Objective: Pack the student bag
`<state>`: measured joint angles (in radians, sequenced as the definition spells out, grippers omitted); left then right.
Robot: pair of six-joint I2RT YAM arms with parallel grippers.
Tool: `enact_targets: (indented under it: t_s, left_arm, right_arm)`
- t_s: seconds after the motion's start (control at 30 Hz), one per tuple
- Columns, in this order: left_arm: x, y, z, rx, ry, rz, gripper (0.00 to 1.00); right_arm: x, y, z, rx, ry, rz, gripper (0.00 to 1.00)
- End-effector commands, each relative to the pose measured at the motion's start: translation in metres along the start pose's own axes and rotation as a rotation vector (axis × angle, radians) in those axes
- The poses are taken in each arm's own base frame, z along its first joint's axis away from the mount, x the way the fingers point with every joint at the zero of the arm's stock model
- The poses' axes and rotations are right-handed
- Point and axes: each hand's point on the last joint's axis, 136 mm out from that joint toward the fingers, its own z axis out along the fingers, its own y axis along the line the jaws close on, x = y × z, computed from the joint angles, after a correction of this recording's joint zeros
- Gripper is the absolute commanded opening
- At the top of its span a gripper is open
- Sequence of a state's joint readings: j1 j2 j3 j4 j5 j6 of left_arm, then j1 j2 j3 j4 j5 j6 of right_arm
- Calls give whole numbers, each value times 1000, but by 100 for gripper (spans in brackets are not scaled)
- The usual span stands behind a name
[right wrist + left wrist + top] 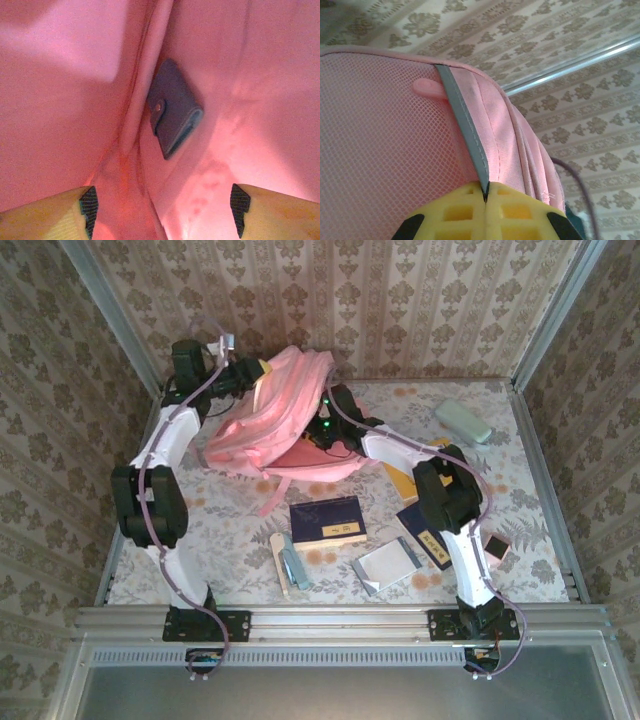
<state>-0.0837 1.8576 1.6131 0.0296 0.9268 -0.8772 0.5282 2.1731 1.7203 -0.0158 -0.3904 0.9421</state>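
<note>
top view first: the table had a flowery cloth on it. the walls round it were all brown patterned wallpaper, and a metal frame rail ran along the near edge. the student bag sat at the back of the table, left of middle, slumped in a heap. the left arm reached to its upper left edge and the right arm went in at its open mouth. loose on the cloth in front were a dark blue notebook with a yellow label, a silvery pouch and a navy book by the right arm. a pale green case lay off at the back right.

the left wrist cam gave what the top one couldn't: the left gripper was clamped fully closed on a grey strip running down the bag's pink mesh panel. its yellow fingers were pressed together with the strip pinched between them. a metal bar and more wallpaper sat behind.

the right wrist cam was inside the bag, pink fabric all round. the right gripper had its fingers wide apart with nothing between them. a dark wallet with a snap lay against a fold of lining, clear of the fingertips.
</note>
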Motion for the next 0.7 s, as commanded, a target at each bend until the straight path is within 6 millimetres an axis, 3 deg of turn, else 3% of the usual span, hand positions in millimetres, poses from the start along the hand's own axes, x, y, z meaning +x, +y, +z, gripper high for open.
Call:
enact_targets:
  t_s: [0.0,0.23,0.3,0.43,0.53,0.57,0.67]
  left_arm:
    - [-20,-43,-29,-1,-105,176,0]
    - [-10,-4,-24,-89,-110,119,0]
    - [-7,3,-21,-99,-111,109,0]
    - [3,17,-16,-136,-103,98,0]
    - [8,29,-20,-184,-112,104,0]
    - [10,32,-21,-191,-114,106,0]
    - [9,35,-20,-177,-120,71,0]
  right_arm:
    - [-12,18,-47,41,-59,-135,72]
    - [11,1,-113,206,-45,-259,72]
    - [38,-1,-127,232,4,-340,73]
    - [112,-14,-143,305,183,-470,74]
    - [173,-22,-147,371,343,-552,76]
    - [191,-23,-148,393,385,-584,83]
    - [231,-17,-144,408,475,-648,84]
